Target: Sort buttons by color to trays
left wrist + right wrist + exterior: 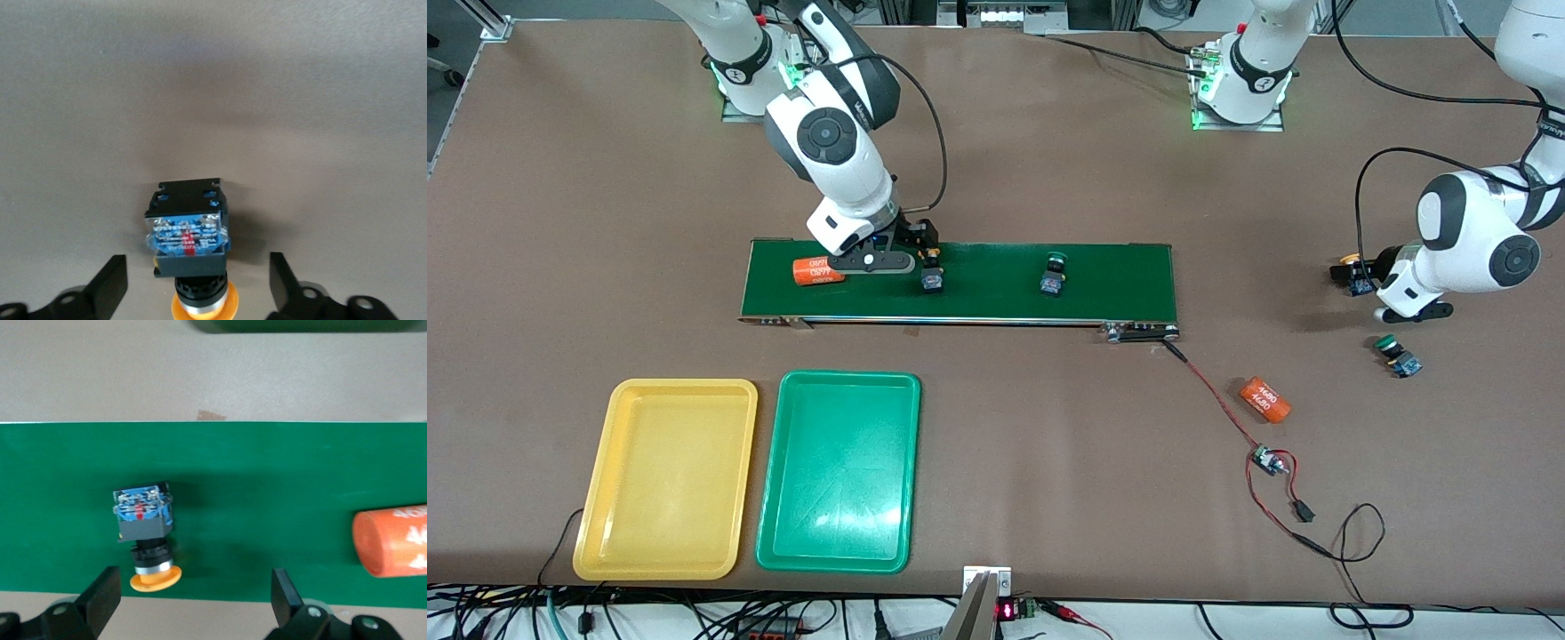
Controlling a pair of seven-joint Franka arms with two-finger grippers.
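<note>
Front view: my left gripper (pixel 1360 283) straddles a yellow button (pixel 189 235), fingers apart; right gripper (pixel 918 247) wide over belt (pixel 1103 280), yellow button (pixel 145 527) at its 4 o'clock.

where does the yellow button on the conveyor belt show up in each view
Front view: the yellow button lies on the green conveyor belt, beside the orange cylinder, under the right gripper.
Right wrist view: the same button lies between the open fingers, cap toward the bottom of the picture.
Left wrist view: not in it; that is another yellow button, on bare table.
Shared landmark: the orange cylinder on the belt.
</note>
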